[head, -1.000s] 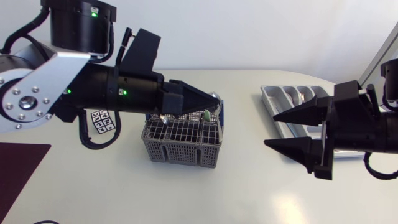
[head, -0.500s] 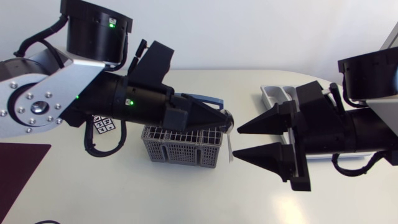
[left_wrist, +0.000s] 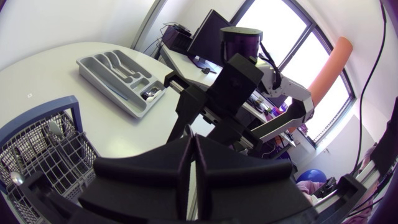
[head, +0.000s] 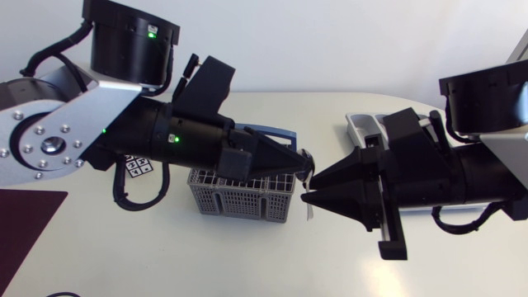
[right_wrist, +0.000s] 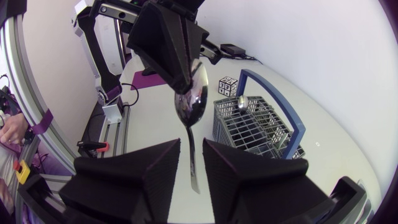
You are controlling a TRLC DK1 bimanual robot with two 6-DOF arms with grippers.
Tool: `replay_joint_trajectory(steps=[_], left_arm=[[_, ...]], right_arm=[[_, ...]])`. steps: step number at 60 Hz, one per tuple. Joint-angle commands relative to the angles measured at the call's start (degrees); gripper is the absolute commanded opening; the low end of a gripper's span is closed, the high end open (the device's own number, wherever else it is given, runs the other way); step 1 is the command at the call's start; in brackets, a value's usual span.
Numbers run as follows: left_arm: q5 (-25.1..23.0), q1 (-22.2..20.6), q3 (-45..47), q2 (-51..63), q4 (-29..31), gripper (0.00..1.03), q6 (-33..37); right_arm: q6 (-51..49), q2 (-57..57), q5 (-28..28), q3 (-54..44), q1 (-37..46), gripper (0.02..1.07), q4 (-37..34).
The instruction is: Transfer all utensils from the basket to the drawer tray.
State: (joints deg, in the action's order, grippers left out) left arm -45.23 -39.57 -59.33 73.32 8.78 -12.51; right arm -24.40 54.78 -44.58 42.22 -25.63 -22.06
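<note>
Head view: left arm in from left edge, stretched across above basket (head: 239, 196). Left gripper (head: 304, 162) clamped on spoon (head: 309, 206) at its bowl end, just past basket's right rim, above table (head: 206, 256). Spoon hanging handle-down. Right arm in from right edge, stretched toward the middle. Right gripper (head: 312, 186) nose to nose with the left, fingers a little apart around the handle. Tray (head: 363, 125) mostly hidden behind right arm.

Left wrist view: own fingers (left_wrist: 180, 155) pressed nearly together, spoon barely visible here. Not shown in head view: whole tray (left_wrist: 118, 70) on table beyond basket (left_wrist: 43, 149), utensils in its compartments. Second spoon (left_wrist: 55, 127) in basket.

Right wrist view: clearest on the grip. Spoon (right_wrist: 191, 102) vertical, bowl pinched in left gripper (right_wrist: 185, 87) above, handle down in the gap between right gripper's (right_wrist: 191, 142) spread fingers. No contact visible on either side. Second spoon (right_wrist: 241, 101) standing in basket (right_wrist: 255, 127), marker cube (right_wrist: 227, 85) behind it.
</note>
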Motion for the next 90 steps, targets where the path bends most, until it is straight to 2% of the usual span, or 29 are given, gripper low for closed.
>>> replay_joint_trajectory(steps=[1, 13, 16, 24, 30, 35, 42, 50, 52, 57, 66, 76, 90], left_arm=[[-1.5, -0.5, -1.5, 0.7, 0.1, 0.04, -1.4], [-1.5, -0.4, -1.5, 0.4, 0.1, 0.04, -1.4], [-1.5, -0.3, -1.5, 0.4, 0.0, 0.07, -1.4], [-1.5, -0.2, -1.9, 0.2, 0.0, 0.36, -1.5], [-0.6, 0.7, -3.2, -0.4, 0.1, 0.64, -1.5], [1.1, 2.0, -4.4, -1.2, 0.1, 0.69, -1.5], [4.4, 4.8, -6.1, -1.6, 0.2, 0.69, -1.9], [13.6, 7.4, -7.4, -1.7, 1.9, 0.69, -1.1], [16.6, 7.5, -7.6, -1.7, 3.1, 0.69, 0.0], [19.8, 8.7, -7.3, -2.2, 5.4, 0.69, 2.1], [31.3, 9.1, -5.4, -3.1, 10.0, 0.69, 7.5], [34.5, 11.3, -2.5, -3.9, 11.5, 0.68, 8.9], [35.6, 12.7, -0.1, -2.5, 12.1, 0.68, 8.6]], right_arm=[[1.4, 0.7, 0.2, 0.4, -0.7, 0.15, 0.4], [1.5, 0.9, 0.4, 0.0, -1.1, 0.08, 0.4], [1.5, 0.9, 0.5, -0.1, -1.2, 0.08, 0.2], [1.6, 0.9, 1.1, -0.5, -1.4, 0.08, -0.2], [1.5, 1.2, 2.1, -1.1, -1.6, 0.08, -0.8], [0.6, 1.2, 3.1, -1.6, -1.4, 0.08, -1.7], [-1.4, 0.8, 4.1, -2.7, 0.7, 0.08, -3.2], [-5.3, -0.3, 4.7, -3.8, 6.7, 0.08, -5.5], [-6.3, -0.5, 5.1, -3.9, 8.2, 0.08, -6.0], [-10.0, -0.9, 7.0, -4.6, 13.1, 0.08, -6.9], [-19.1, -1.8, 9.9, -5.7, 24.3, 0.08, -7.6], [-31.3, -0.1, 9.9, -6.4, 39.4, 0.08, -6.4], [-42.7, 7.1, 11.2, -9.2, 54.1, 0.08, 6.5]])
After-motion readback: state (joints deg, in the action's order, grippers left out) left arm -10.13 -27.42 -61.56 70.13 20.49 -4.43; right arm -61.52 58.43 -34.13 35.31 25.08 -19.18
